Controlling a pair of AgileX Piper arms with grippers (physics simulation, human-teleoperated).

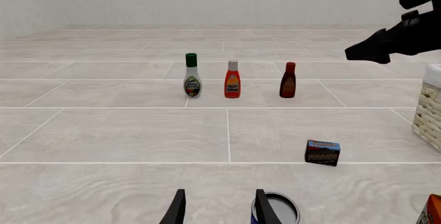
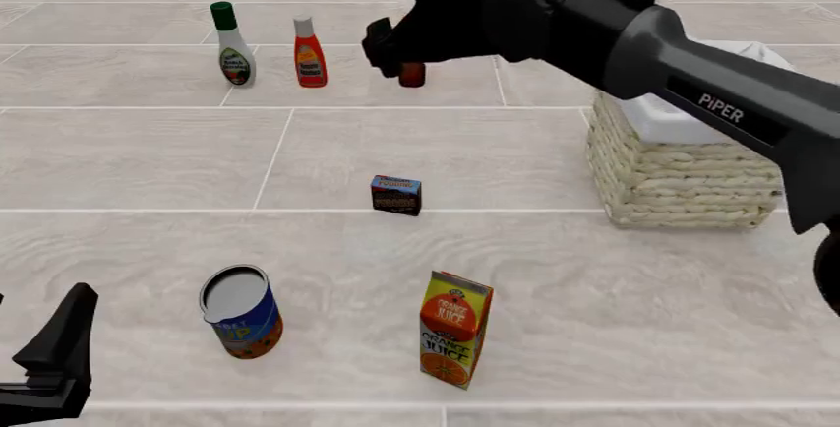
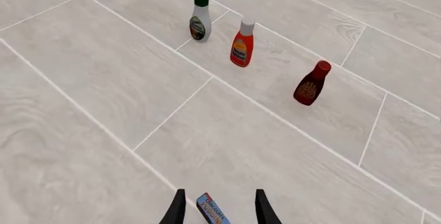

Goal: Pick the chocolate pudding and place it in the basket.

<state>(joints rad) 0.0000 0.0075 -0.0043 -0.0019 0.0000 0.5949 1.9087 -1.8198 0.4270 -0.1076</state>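
The chocolate pudding (image 2: 396,195), a small dark brown carton with a bluish top edge, lies on the tiled floor in the middle of the front view. It shows between my right gripper's fingers in the right wrist view (image 3: 212,211), well below them. My right gripper (image 2: 381,51) is open and empty, held high beyond the pudding; its fingers (image 3: 177,208) are spread. The wicker basket (image 2: 683,166) with white lining stands to the right of the pudding. My left gripper (image 2: 53,358) is open and empty at the near left. The pudding (image 1: 323,152) and the basket (image 1: 430,111) also show in the left wrist view.
A tin can (image 2: 242,311) and an orange juice carton (image 2: 454,328) stand near the front. A green-capped bottle (image 2: 234,45), a red bottle (image 2: 310,53) and a dark brown bottle (image 3: 311,83) stand in a row at the back. The right arm (image 2: 630,38) spans above the basket.
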